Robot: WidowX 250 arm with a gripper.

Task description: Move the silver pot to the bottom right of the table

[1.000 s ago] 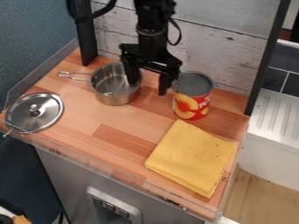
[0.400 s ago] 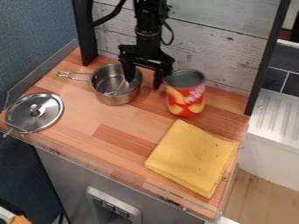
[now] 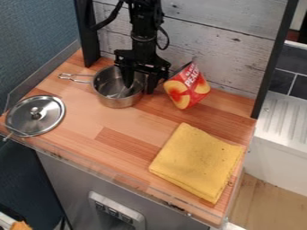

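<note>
the pincer [image 3: 139, 89] is released, astride the rim of the silver pot [image 3: 118, 101]; just beside it 1 red can [image 3: 190, 87] tilts; well apart from it lie 1 yellow cloth [image 3: 198, 161] and 1 lid [image 3: 35, 121].

From where I stand, the arm [image 3: 144, 24] is black all over, built of blocky, stepped sections with a narrower rounded joint above the gripper [image 3: 139, 89]. A thick black cable [image 3: 110, 19] curves at the arm's ten o'clock, and a thinner one [image 3: 165, 39] makes a small loop at three o'clock (rather like a jug handle). The gripper is black too: a wide, chunky crosspiece carrying two long, dark fingers. Any screws or markings are too small to tell.
</note>
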